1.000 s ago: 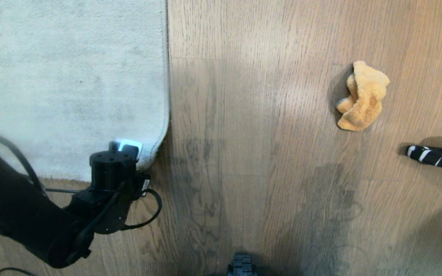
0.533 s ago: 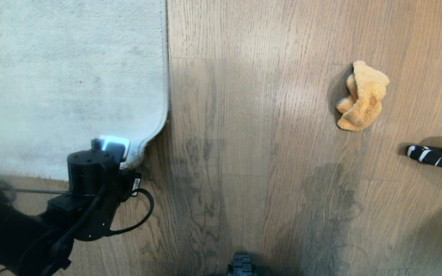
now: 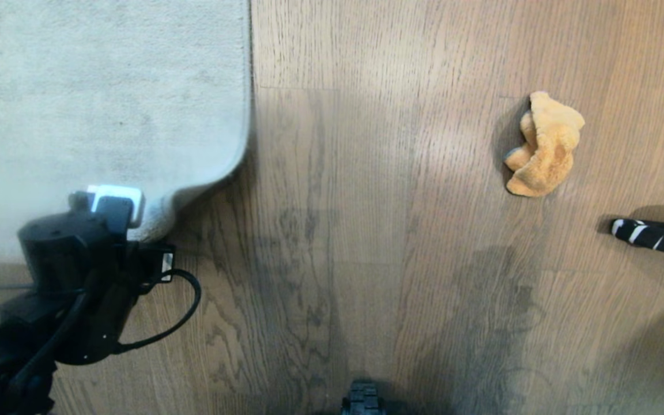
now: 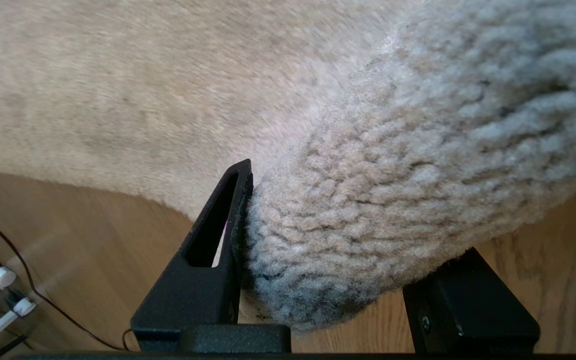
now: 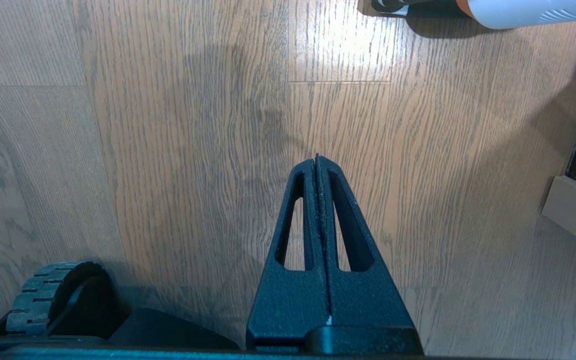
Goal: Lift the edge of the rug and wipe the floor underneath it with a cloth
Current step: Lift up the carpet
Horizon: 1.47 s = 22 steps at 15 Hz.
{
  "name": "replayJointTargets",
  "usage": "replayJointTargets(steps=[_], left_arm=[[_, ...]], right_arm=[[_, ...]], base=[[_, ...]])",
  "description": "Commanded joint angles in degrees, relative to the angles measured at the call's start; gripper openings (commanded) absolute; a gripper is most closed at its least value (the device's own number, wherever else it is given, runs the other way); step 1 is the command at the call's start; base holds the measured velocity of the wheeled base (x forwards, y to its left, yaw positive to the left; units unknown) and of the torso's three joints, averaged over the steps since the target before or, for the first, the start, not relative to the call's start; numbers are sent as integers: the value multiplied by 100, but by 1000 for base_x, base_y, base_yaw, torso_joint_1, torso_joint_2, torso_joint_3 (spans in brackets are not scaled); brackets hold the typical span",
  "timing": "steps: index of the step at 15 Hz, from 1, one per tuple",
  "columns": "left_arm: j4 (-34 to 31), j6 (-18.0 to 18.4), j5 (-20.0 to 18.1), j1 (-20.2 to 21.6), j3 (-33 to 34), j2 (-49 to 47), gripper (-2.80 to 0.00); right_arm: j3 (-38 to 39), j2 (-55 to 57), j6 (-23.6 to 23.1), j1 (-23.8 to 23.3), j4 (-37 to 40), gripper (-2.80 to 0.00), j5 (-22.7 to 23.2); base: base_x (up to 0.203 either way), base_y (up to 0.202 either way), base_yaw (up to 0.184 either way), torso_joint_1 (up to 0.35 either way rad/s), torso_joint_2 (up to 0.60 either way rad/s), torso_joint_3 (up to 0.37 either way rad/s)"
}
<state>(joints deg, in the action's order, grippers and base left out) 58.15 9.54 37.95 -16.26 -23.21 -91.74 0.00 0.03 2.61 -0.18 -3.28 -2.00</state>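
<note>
The floor [image 3: 401, 230] is brown wood-grain plank, its boards running from near to far, with dark grain streaks densest in the near middle. A bright patch of light falls on the planks toward the right, and soft broad shadows darken the near boards. At the right edge lies a black-and-white striped object [image 3: 652, 236], casting a shadow. A pale wooden trim piece [image 5: 575, 212] sits at the near right.

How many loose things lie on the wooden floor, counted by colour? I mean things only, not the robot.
Pale grey: 1, the rug
Orange-tan: 1, the cloth
Black and white striped: 1, a striped object at the right edge, only partly in view
Total: 3
</note>
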Motion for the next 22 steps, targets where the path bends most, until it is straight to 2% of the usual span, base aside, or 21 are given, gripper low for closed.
replayJointTargets(steps=[1, 9, 13, 18, 22], left_arm=[[10, 25, 28, 124, 1, 390, -280], [-1365, 417, -23, 557, -68, 2009, -280], [-2579, 762, -33, 857, -479, 2855, -280], [-2774, 1591, -65, 930, -1033, 2934, -280], [-2770, 2409, -363, 1015, -1366, 2934, -280]], right_arm=[[0, 5, 3, 1, -6, -280, -2], [0, -2, 3, 1, -6, -280, -2], [0, -3, 3, 1, -6, -280, -2], [0, 5, 3, 1, -6, -280, -2], [0, 5, 3, 1, -6, -280, -2]], base=[[0, 0, 0, 0, 0, 0], [0, 0, 0, 0, 0, 0], [0, 0, 0, 0, 0, 0], [0, 0, 0, 0, 0, 0], [0, 0, 0, 0, 0, 0]])
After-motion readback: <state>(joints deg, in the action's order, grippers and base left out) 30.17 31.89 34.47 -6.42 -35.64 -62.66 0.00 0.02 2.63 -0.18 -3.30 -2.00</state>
